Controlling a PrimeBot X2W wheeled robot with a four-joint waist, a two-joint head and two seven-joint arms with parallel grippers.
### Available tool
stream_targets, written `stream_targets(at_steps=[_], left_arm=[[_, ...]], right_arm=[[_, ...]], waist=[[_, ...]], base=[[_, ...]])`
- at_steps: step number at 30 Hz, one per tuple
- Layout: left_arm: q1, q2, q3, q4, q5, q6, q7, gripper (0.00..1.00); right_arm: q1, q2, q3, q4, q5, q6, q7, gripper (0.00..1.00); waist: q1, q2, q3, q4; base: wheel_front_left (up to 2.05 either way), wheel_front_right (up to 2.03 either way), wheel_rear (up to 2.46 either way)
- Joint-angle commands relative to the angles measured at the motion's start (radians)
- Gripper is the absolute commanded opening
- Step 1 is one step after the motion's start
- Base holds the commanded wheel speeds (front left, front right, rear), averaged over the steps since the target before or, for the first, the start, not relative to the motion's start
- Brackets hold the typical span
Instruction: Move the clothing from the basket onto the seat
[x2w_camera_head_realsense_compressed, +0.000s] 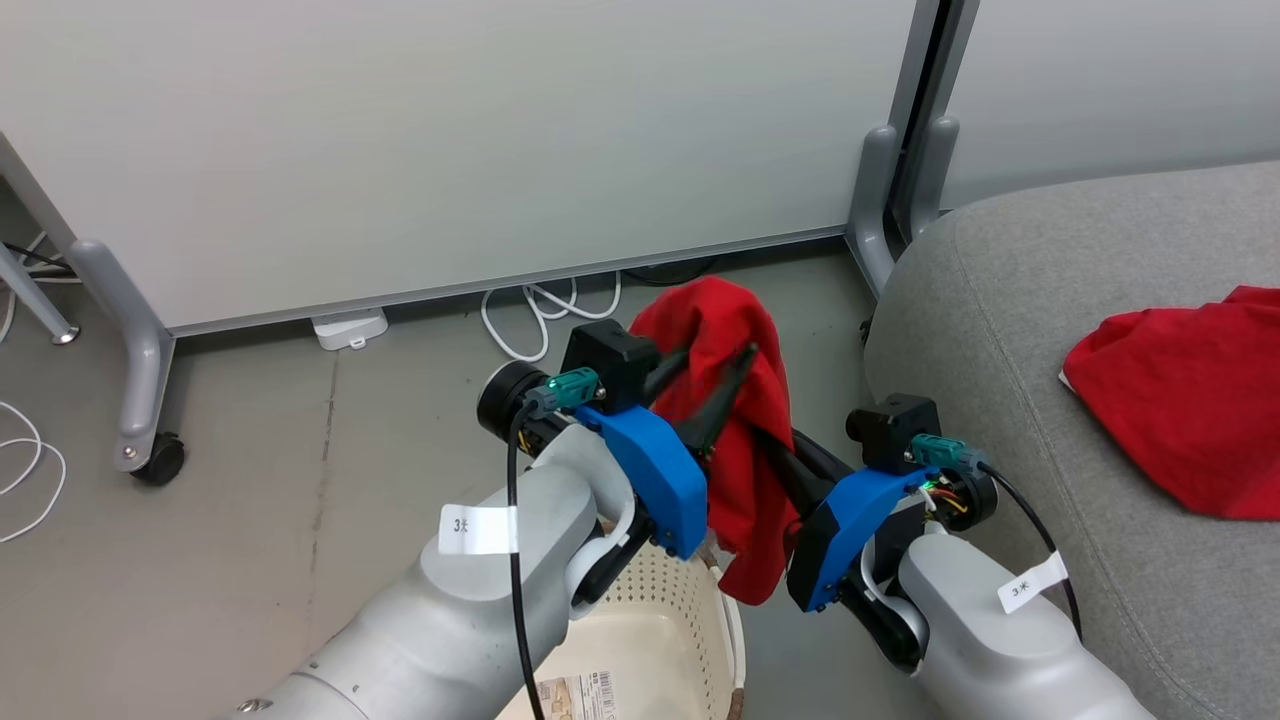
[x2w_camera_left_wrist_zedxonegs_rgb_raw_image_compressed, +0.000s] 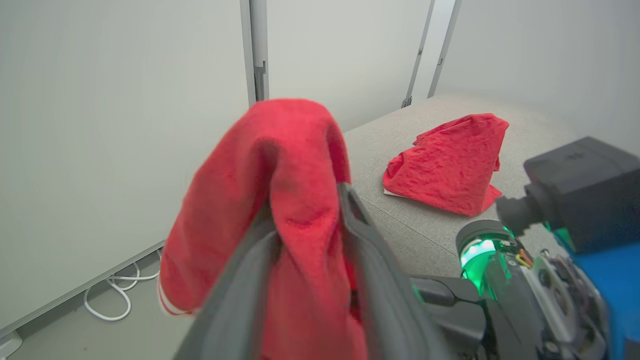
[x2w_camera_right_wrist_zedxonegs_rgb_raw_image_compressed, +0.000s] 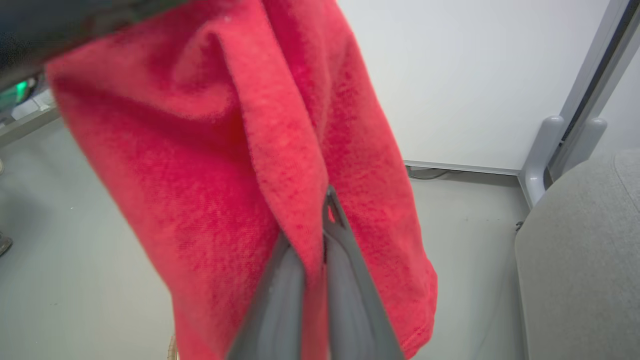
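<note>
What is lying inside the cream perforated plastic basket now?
The visible part of the cream perforated plastic basket holds only a printed label on its floor, no clothing. The pale left forearm covers its left side, so that part cannot be checked.

1. Two rounded, pale grey metal forearms (x2w_camera_head_realsense_compressed: 470, 610), each bearing a small white paper label with dark print.
2. Bright blue moulded plastic wrist housings (x2w_camera_head_realsense_compressed: 655, 470) topped by boxy black camera modules.
3. Teal plugs feeding thin black cables (x2w_camera_head_realsense_compressed: 517, 560).
4. Long dark grey tapered fingers (x2w_camera_left_wrist_zedxonegs_rgb_raw_image_compressed: 370, 260); a green indicator light glows.
</note>
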Motion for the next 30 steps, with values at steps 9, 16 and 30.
stream_targets(at_steps=[9, 16, 30], left_arm=[[0.017, 0.008, 0.054, -0.023, 0.037, 0.008, -0.006, 1.00], [0.138, 0.065, 0.217, -0.156, 0.154, 0.026, -0.006, 1.00], [0.525, 0.112, 0.594, -0.471, 0.456, 0.011, -0.006, 1.00]], right_arm=[[-0.017, -0.014, -0.005, -0.011, 0.018, 0.000, -0.007, 0.00], [-0.005, -0.032, -0.042, -0.038, 0.007, 0.000, -0.007, 0.00], [0.035, -0.055, -0.123, -0.084, -0.036, 0.000, -0.007, 0.00]], waist=[[0.0000, 0.0000, 0.000, 0.002], [0.0000, 0.0000, -0.001, 0.004], [0.0000, 0.0000, 0.001, 0.016]], base=[[0.00, 0.00, 0.00], [0.00, 0.00, 0.00], [0.00, 0.00, 0.00]])
